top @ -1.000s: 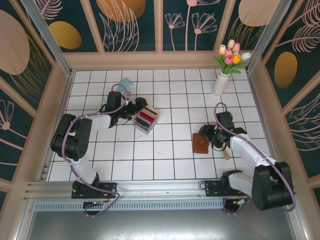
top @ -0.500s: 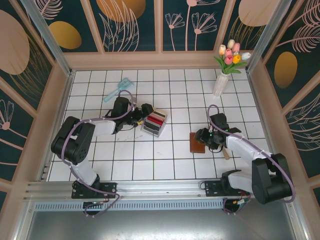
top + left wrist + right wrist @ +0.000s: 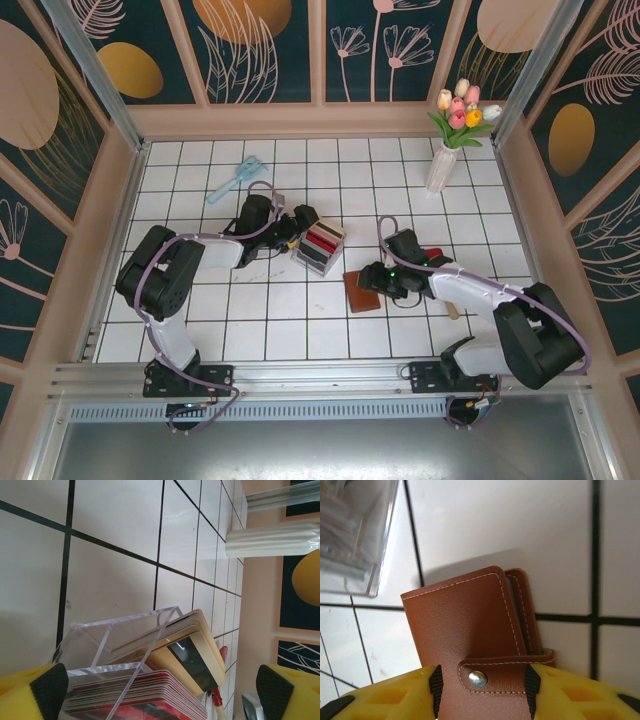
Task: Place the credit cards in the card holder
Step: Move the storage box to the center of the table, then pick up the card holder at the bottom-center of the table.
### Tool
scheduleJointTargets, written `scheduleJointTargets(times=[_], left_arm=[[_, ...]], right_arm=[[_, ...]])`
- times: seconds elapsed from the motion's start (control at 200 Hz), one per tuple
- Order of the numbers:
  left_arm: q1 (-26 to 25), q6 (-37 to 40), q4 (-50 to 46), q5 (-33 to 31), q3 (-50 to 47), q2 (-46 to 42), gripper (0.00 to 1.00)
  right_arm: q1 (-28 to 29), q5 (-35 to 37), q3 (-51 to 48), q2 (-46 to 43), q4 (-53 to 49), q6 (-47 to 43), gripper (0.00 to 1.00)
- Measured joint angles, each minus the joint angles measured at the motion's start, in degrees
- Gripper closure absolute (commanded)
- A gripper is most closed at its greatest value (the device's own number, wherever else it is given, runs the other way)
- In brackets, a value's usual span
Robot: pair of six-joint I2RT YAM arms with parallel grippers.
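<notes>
The tiled table (image 3: pixel 330 320) is viewed from high above and behind the arm bases, looking steeply down, so that the whole walled workspace is taken in from a distance. The left wrist view is taken low and close from behind the left gripper (image 3: pixel 161 692), rolled sideways and facing across the clear tray (image 3: pixel 115 640) towards the vase (image 3: pixel 272 540). The right wrist view is taken very close from behind the right gripper (image 3: pixel 482 690), facing down onto the card holder (image 3: pixel 465 625). The clear tray is shared by all three views. The vase and the card holder are each shared by the overhead view and one wrist view.
</notes>
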Motion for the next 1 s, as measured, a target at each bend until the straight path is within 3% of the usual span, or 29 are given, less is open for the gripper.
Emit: scheduleJointTargets(times=[0.205,0.275,0.395,0.515,0.781,1.001], left_arm=[[-0.09,2.12,-6.99,-6.38,-0.59,-7.28,0.02],[-0.07,2.78,-8.41,-7.91,-1.49,-11.67,0.09],[-1.05,4.09,-8.85,-9.2,-4.55,-18.56,0.21],[-5.77,3.41,-9.2,-10.19,-8.48,-22.43,0.29],[-18.58,-1.53,-6.19,-11.15,-13.86,-20.79,0.35],[-23.5,-6.23,1.55,-11.56,-13.84,-13.0,0.43]], right_arm=[[2.95,6.56,3.56,-0.33,-6.1,0.33,0.47],[3.8,9.11,5.38,-0.5,-8.33,-0.76,0.49],[5.01,11.13,6.32,-1.18,-9.2,-1.84,0.62],[5.03,11.63,5.68,-1.36,-9.29,-1.95,0.68],[4.98,10.05,0.7,-2.1,-8.28,-1.6,0.74],[3.17,6.84,-3.48,-4.94,-5.09,-1.38,0.76]])
